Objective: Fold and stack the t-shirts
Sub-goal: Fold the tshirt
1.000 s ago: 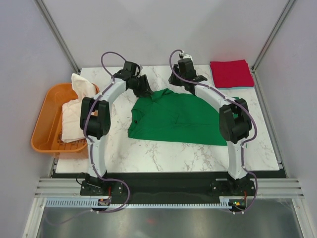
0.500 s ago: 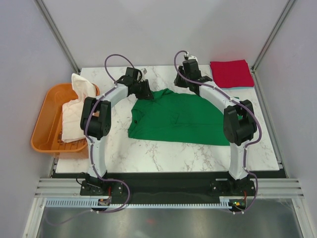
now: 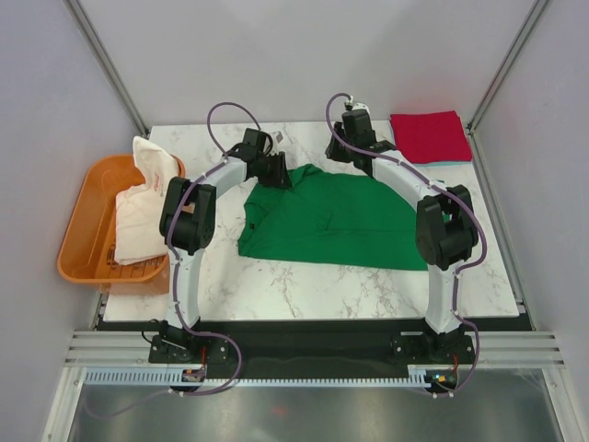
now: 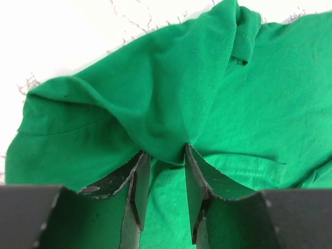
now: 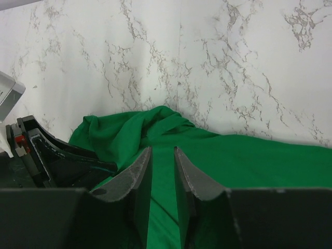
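Fingers of the left gripper stand partly closed with a raised fold of the green t-shirt drawn up into a ridge that ends right at their tips, so they look to be closing on that fold, while the fingers of the right gripper sit with only a narrow gap between them, green cloth showing beyond it, but they are empty and well above the table; both grippers are at the far side of the green t-shirt, the left at its far left corner and the right near the far middle, and the shirt lies spread over the middle of the marble table, mostly flat, its left side rumpled and partly doubled over, not yet a neat rectangle; as for progress, the red t-shirt lies folded square at the far right corner, with a sliver of pale blue showing along its near edge that I take to be another folded shirt under it, so two seem done and stacked; the green one looks to be at the start of its folding, and once folded it has to go onto that pile; the white t-shirt lies crumpled in the orange tub at the left, draped over its far rim, untouched, so by my reckoning roughly half the job is left
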Controlling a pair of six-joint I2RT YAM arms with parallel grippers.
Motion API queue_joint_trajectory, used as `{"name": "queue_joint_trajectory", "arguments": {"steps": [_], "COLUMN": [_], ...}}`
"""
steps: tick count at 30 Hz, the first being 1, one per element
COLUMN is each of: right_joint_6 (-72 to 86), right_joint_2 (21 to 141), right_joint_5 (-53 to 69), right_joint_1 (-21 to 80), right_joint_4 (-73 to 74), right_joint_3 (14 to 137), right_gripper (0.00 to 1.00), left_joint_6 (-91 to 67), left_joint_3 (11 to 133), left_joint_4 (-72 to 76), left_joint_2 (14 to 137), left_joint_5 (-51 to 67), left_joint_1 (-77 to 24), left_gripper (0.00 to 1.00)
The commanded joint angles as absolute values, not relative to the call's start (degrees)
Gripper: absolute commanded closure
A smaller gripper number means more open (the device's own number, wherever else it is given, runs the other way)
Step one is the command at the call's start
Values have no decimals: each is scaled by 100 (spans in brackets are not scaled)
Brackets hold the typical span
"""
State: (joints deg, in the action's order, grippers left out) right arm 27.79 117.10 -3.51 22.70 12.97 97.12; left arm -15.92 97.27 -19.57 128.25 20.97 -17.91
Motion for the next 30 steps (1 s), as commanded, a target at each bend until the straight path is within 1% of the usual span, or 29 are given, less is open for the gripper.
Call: {"name": "queue_joint_trajectory", "arguments": {"steps": [1, 5, 9, 13, 16, 17, 19, 20, 23, 24, 25, 26, 27, 28, 30], "right_joint_6": [2786, 2795, 2795, 2795, 2795, 2804, 2804, 2821, 2813, 2830, 2856, 2943, 2979, 3023, 3050], "right_joint_2": [11558, 11531, 11514, 11470, 11461, 11461, 11452, 11443, 11408, 11365, 11329, 11312, 11251, 11207, 11119], "right_joint_5": [-351, -378, -369, -378, -369, -369, -369, -369, -439, -457, -501, -501, -484, -475, -448], "right_joint_1": [2233, 2162, 2118, 2092, 2074, 2074, 2057, 2057, 2057, 2022, 1995, 1908, 1872, 1820, 1732], "right_joint_4": [1239, 1266, 1292, 1283, 1283, 1292, 1283, 1283, 1301, 1327, 1345, 1388, 1406, 1415, 1424], "right_joint_3": [9738, 9677, 9624, 9563, 9510, 9510, 9475, 9457, 9361, 9334, 9299, 9229, 9194, 9159, 9044], "right_gripper": [69, 69, 69, 69, 69, 69, 69, 69, 69, 69, 69, 69, 69, 69, 69], "left_joint_6": [-1327, -1327, -1423, -1696, -1758, -1775, -1872, -1933, -2363, -2634, -2750, -2838, -2952, -2997, -2980], "left_joint_3": [10116, 10300, 10555, 10775, 10811, 10819, 10837, 10854, 10977, 11065, 11109, 11162, 11284, 11346, 11426], "left_joint_4": [-1749, -1740, -1749, -1767, -1758, -1758, -1767, -1758, -1767, -1758, -1758, -1767, -1767, -1775, -1793], "left_joint_2": [12937, 13008, 13113, 13245, 13289, 13289, 13306, 13315, 13368, 13386, 13394, 13429, 13456, 13482, 13491], "left_joint_5": [1934, 1916, 1732, 1863, 1969, 1969, 2012, 2056, 2311, 2416, 2591, 2688, 2794, 3012, 3111], "left_joint_1": [-1802, -1819, -1819, -1696, -1661, -1652, -1600, -1565, -1363, -1240, -1196, -1126, -1108, -1081, -1063], "left_gripper": [59, 58, 55, 56, 70, 78, 83, 88, 93, 93, 92, 90, 84, 70, 58]}}
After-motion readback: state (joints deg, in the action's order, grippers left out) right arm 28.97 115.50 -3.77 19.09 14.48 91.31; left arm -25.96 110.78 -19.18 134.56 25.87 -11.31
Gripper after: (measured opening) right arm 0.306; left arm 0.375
